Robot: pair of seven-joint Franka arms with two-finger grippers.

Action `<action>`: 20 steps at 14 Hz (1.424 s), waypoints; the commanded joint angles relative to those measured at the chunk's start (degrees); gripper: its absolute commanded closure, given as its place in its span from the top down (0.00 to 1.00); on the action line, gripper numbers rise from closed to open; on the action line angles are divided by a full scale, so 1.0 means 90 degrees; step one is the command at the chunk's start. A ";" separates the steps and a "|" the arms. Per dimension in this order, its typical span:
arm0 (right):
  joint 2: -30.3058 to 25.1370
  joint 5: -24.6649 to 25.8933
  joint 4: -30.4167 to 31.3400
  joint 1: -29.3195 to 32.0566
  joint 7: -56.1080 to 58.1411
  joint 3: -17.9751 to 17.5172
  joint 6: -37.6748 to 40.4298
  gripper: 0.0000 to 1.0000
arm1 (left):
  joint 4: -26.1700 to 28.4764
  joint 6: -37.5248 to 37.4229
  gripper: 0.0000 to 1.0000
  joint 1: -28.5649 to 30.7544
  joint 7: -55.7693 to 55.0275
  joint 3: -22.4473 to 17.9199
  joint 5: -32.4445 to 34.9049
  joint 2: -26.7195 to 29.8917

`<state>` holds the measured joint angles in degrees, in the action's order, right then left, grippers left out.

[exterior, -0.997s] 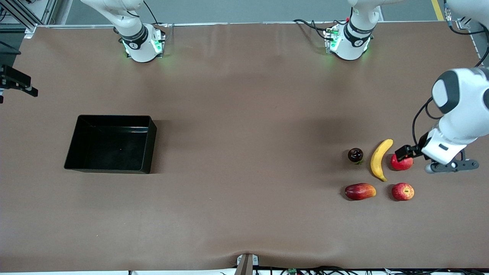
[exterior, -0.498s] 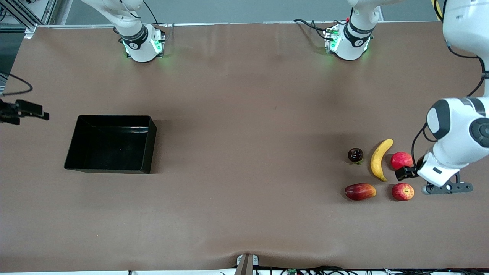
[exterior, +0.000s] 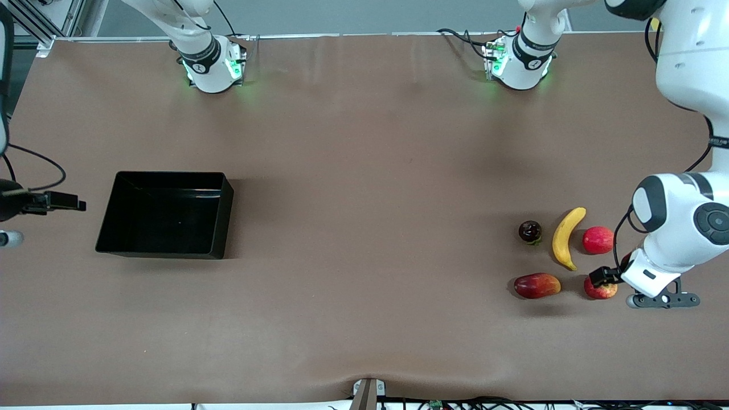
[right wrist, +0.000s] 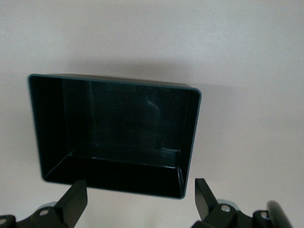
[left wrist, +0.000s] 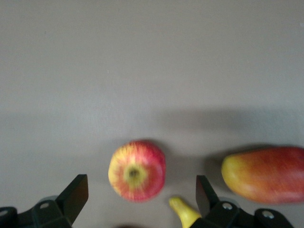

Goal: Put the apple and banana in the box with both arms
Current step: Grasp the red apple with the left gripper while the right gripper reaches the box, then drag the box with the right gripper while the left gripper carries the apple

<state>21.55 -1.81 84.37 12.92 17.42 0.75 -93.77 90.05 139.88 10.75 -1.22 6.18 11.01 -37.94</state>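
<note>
The apple [exterior: 601, 289], streaked red and yellow with its pale stem dimple facing up, sits on the brown worktop [exterior: 364, 228] at the left arm's end, the fruit nearest the front camera on that side. The left gripper [exterior: 605, 277] hangs right over it, partly covering it from the front. In the left wrist view the apple [left wrist: 137, 170] lies between the two black fingers [left wrist: 73, 197], a shade closer to one than the other, with the jaws spread wide and nothing in them. So the fruit is directly below the opening, and I judge a straight drop and a squeeze would take it; being round, it needs no turning of the wrist.

The banana [exterior: 566, 237] lies just beside, a little farther from the front camera, its long axis running roughly toward the robots' bases, tip near the apple. A plain red fruit [exterior: 598, 240], a red-and-yellow mango [exterior: 536, 285] and a small dark fruit [exterior: 529, 231] crowd close; a finger could nudge the mango or banana tip on the way down.

The box [exterior: 165, 214] stands empty, well apart at the right arm's end. The right gripper [exterior: 68, 201] hovers beside it, jaws apart and empty, looking down at the box [right wrist: 114, 135]. Nothing is in the box yet.
</note>
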 commanded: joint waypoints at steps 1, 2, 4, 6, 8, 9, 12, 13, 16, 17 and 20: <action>0.0378 0.0132 0.0204 0.0254 0.0056 -0.0074 -0.0478 1.00 | -0.0201 0.0298 1.00 0.0007 0.0077 -0.0110 0.0115 -0.0335; 0.0408 0.0132 0.0409 0.0303 0.0056 -0.0074 -0.0751 1.00 | -0.0201 0.0308 1.00 0.0007 0.0087 -0.0110 0.0115 -0.0394; 0.0408 0.0132 0.0964 0.0322 0.0066 -0.0074 -0.1414 1.00 | -0.0201 0.0347 1.00 0.0016 0.0087 -0.0101 0.0105 -0.0462; 0.0486 0.0132 0.1453 0.0332 0.0153 -0.0074 -0.2146 1.00 | -0.0201 0.0347 1.00 0.0007 0.0087 -0.0101 0.0115 -0.0540; 0.0739 0.0132 0.1602 0.0497 0.0707 -0.0074 -0.2753 1.00 | -0.0201 0.0347 1.00 0.0016 0.0087 -0.0110 0.0105 -0.0647; 0.0885 0.0132 0.1602 0.0624 0.1020 -0.0074 -0.2939 1.00 | -0.0201 0.0356 1.00 0.0036 0.0097 -0.0110 0.0105 -0.0677; 0.0926 0.0152 0.1602 0.0625 0.1189 -0.0064 -0.2980 1.00 | -0.0201 0.0425 1.00 0.0104 0.0126 -0.0110 0.0125 -0.0716; 0.0936 0.0142 0.1602 0.0654 0.1189 -0.0054 -0.2903 1.00 | -0.0191 0.0435 0.88 0.0133 0.0165 -0.0101 0.0125 -0.0726; 0.0945 0.0142 0.1845 0.0743 0.1170 -0.0054 -0.2931 0.56 | -0.0191 0.0425 0.11 0.0114 0.0214 -0.0110 0.0125 -0.0717; 0.0936 0.0132 0.1943 0.0742 0.1150 -0.0054 -0.2941 0.38 | -0.0191 0.0425 0.00 0.0114 0.0233 -0.0101 0.0115 -0.0658; 0.0936 0.0132 0.1954 0.0752 0.1131 -0.0054 -0.2863 0.00 | -0.0201 0.0337 0.00 0.0163 0.0253 -0.0052 0.0125 -0.0415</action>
<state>30.57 -1.36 101.37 18.59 27.48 1.16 -120.00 88.25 143.35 11.85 0.42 5.17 11.01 -43.72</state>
